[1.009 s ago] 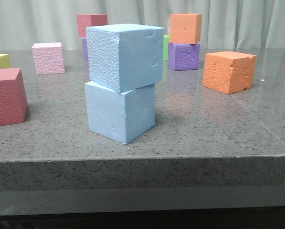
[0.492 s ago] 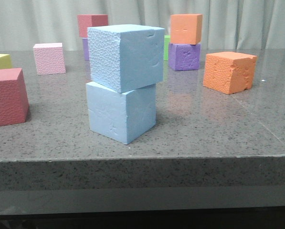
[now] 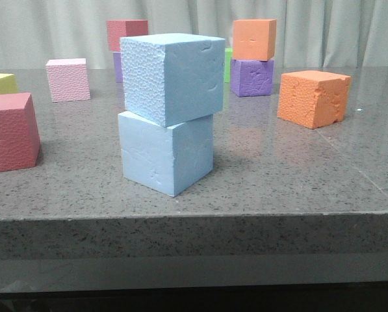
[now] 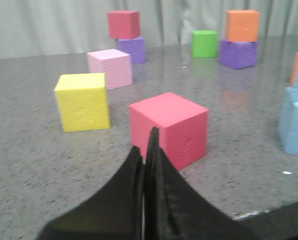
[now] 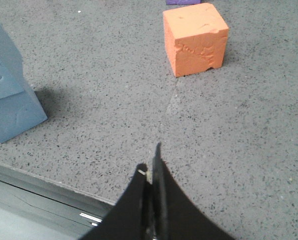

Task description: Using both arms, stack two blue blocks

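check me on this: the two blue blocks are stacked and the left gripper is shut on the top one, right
Not quite. The blue blocks are stacked, but the left gripper is shut on nothing, well apart from them near the red cube. The front view shows the stack standing free.

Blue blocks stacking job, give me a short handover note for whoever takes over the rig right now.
Left gripper: shut, empty, held low over the table short of the red cube.
Right gripper: shut, empty, near the table's front edge, well short of the orange cube.
Blue blocks: the pebbled blue block sits on the smoother blue block, twisted a little and overhanging slightly, near the front of the table. Neither gripper touches them.
Done: stack is built and released.
Left: nothing on the stack; just check it stays steady and park the arms.
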You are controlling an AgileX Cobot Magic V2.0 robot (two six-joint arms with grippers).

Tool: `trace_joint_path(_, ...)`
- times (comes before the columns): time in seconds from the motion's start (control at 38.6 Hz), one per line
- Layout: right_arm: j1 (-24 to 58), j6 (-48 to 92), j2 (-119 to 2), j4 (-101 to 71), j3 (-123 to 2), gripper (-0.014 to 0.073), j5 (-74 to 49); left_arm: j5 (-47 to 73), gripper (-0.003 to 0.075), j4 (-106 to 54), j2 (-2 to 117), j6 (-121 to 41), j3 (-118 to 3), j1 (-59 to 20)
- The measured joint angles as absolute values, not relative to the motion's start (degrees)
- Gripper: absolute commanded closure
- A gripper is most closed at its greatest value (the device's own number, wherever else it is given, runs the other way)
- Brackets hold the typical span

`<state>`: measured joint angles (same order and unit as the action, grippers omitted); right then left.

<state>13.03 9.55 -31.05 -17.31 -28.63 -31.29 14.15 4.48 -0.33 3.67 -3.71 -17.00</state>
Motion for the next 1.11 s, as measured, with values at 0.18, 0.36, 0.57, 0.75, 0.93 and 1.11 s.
trace_joint_path(0.18,13.03,9.55,-31.05,-17.31,-28.63,0.0663,-31.29,12.93,0.0741,4.48,-0.33,3.72,-1.21,-7.53)
trace_joint_path(0.36,13.03,9.55,-31.05,-17.31,-28.63,0.0663,-31.29,10.34,0.0741,4.48,-0.33,3.81,0.33,-3.61)
trace_joint_path(0.57,13.03,9.55,-31.05,-17.31,-28.63,0.0663,-31.29,9.74,0.0741,0.45,-0.33,3.81,0.33,-3.39)
trace_joint_path(0.75,13.03,9.55,-31.05,-17.31,-28.63,0.0663,-31.29,9.74,0.0741,-2.48,-0.33,3.81,0.33,-3.39)
trace_joint_path(0.93,13.03,9.55,-31.05,-17.31,-28.63,0.0663,-31.29,9.74,0.0741,-2.84,-0.33,2.86,0.33,-3.39)
trace_joint_path(1.11,13.03,9.55,-31.05,-17.31,-28.63,0.0663,-31.29,9.74,0.0741,-2.84,-0.33,2.64,0.33,-3.39)
